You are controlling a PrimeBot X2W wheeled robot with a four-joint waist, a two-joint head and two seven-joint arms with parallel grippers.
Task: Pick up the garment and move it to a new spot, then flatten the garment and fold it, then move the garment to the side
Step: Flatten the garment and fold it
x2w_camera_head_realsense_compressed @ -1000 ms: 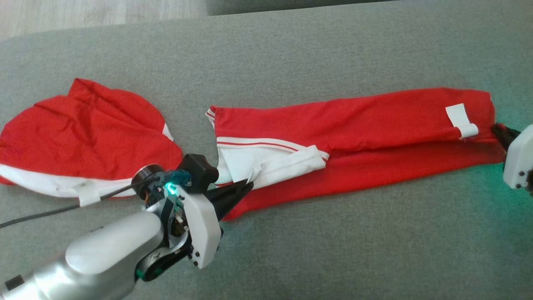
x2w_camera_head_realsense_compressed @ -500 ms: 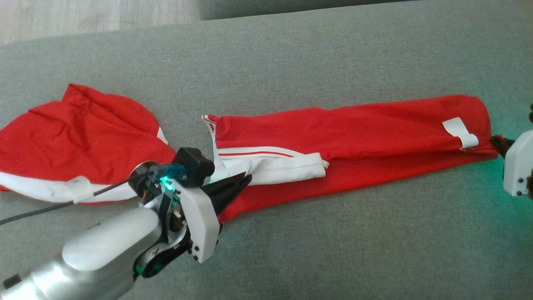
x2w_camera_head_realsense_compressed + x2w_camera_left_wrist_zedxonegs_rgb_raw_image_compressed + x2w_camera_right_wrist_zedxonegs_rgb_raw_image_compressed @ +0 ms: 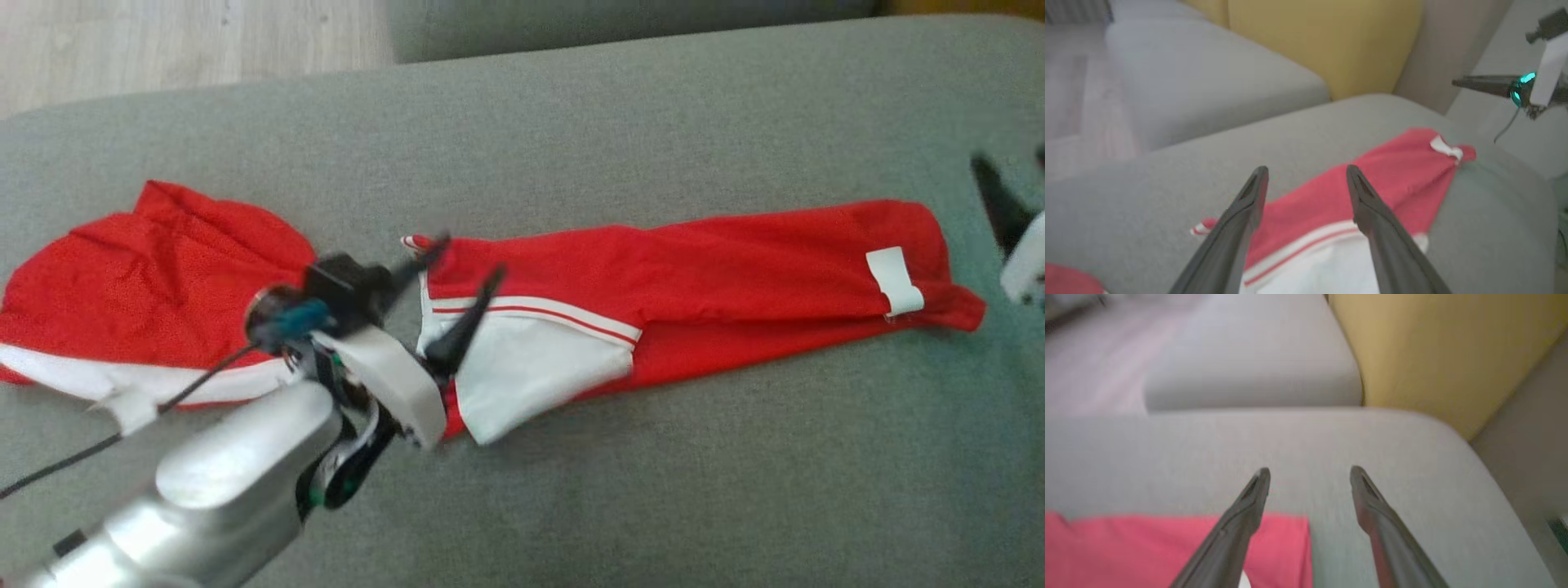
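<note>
The folded red garment point(image 3: 718, 269) lies stretched flat along the grey sofa cushion point(image 3: 653, 474). The left hand point(image 3: 468, 258) is poised over the garment's white-trimmed end, fingers spread wide, gripping nothing. The right hand point(image 3: 1309, 473) hangs at the garment's opposite end, equally wide and empty. A second red garment point(image 3: 147, 286) lies just beyond the white-trimmed end.

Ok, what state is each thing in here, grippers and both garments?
Long garment: folded into a strip, flat on the cushion, ungripped.
Other garment: rumpled, on the cushion.
Left gripper: open, empty, over the long garment's white-trimmed end.
Right gripper: open, empty, by its other end.
</note>
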